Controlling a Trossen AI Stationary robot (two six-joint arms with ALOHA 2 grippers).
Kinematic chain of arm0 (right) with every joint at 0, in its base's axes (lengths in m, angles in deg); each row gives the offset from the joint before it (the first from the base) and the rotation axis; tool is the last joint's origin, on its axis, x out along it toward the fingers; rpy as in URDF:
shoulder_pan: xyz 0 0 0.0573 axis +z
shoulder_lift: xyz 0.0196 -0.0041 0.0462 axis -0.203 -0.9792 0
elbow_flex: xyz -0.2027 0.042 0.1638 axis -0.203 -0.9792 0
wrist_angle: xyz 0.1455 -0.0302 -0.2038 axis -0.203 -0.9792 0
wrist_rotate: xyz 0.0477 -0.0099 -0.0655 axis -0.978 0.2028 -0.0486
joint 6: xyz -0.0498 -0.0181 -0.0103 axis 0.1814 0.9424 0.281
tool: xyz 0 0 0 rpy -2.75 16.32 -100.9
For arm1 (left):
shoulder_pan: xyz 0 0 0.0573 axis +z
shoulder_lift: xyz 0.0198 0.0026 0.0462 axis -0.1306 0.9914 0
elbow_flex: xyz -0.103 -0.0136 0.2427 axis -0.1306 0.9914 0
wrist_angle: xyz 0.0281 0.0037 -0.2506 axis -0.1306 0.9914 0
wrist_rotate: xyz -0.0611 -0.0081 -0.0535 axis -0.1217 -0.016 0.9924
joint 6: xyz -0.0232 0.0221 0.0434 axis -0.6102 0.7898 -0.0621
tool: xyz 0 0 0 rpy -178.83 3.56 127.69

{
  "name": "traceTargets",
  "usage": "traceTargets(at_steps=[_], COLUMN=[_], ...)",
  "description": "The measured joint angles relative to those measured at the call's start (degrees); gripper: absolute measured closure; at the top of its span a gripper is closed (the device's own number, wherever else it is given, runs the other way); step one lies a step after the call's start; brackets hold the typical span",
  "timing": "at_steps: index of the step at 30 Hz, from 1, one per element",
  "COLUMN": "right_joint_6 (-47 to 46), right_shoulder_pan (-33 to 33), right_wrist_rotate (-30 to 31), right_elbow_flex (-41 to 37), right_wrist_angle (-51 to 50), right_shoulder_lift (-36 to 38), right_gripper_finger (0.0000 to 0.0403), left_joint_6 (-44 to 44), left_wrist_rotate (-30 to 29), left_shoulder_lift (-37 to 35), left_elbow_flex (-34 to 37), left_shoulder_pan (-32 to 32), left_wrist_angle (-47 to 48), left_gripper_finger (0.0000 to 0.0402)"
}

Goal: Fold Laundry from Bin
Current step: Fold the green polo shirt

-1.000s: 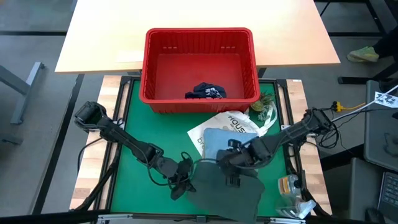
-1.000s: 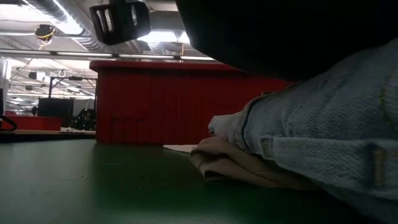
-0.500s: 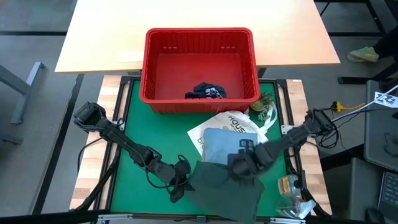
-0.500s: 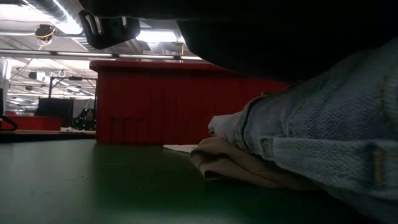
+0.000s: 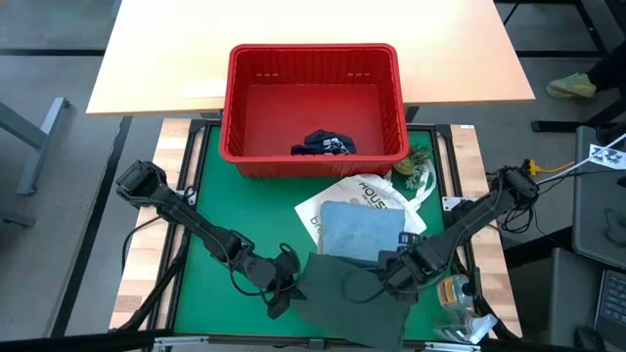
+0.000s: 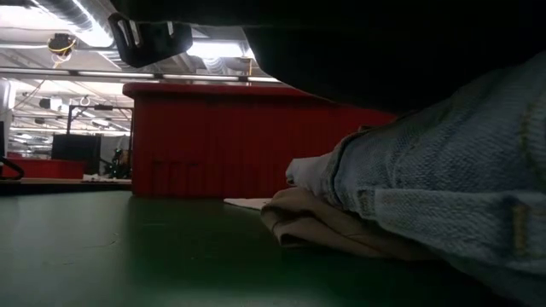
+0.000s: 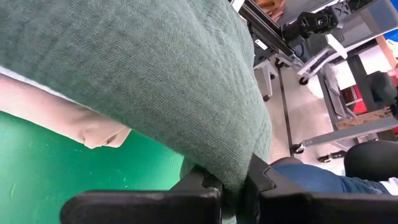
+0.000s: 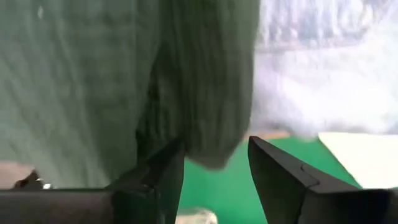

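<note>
The dark olive-green garment (image 5: 357, 305) lies at the mat's near edge, partly over the folded light blue jeans (image 5: 357, 230) and a beige garment (image 6: 316, 226). My left gripper (image 5: 284, 286) is shut on the green garment's left edge. My right gripper (image 5: 399, 274) is open at the garment's far right edge, its fingers on either side of a ribbed hem (image 8: 208, 112). The red bin (image 5: 313, 49) stands at the far side, with navy shorts (image 5: 325, 145) on its floor. My left gripper pinches the green garment's left edge (image 7: 231, 163) between its two fingers, coming in from the table's left. The cloth spreads away from the fingers over the beige garment (image 7: 74, 115); one layer or several, I cannot tell. I cannot tell whether my right gripper touches the ribbed hem.
A white tote bag (image 5: 372, 193) lies under the blue jeans, in front of the bin. A small green leafy thing (image 5: 416, 168) sits by the bin's right corner. A clear packet (image 5: 455, 293) lies at the mat's near right. Bare green mat (image 5: 245, 210) is at the left.
My right gripper has gone along the green garment's far edge toward the table's right and near edges. My left gripper has tipped a little while keeping hold of the garment's left edge.
</note>
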Motion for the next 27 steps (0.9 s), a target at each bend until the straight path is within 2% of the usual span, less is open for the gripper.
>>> traceTargets(at_steps=[6, 12, 16, 27], right_joint_6=[-6.92, -14.66, -14.99, -15.02], right_shoulder_pan=[2.92, 7.46, 8.91, 8.87], right_wrist_rotate=[2.66, 14.93, 19.49, 19.14], right_elbow_flex=[-0.11, -0.08, -0.06, -0.08], right_wrist_angle=[-1.15, 6.47, 9.59, 9.66], right_shoulder_lift=[7.35, 12.74, 11.98, 3.59], right_gripper_finger=[0.0226, 0.0226, 0.0226, 0.0226], left_joint_6=[-0.04, -0.05, -0.01, 0.01], left_wrist_rotate=[0.0, 0.0, -0.01, -0.02], left_shoulder_lift=[0.0, 0.0, 0.0, 0.02], left_elbow_flex=[0.0, 0.0, 0.0, 0.0], left_shoulder_pan=[0.0, 0.0, 0.0, -0.09], left_wrist_angle=[0.11, 0.13, 0.15, 0.17], left_gripper_finger=[0.0397, 0.0392, 0.039, 0.0388])
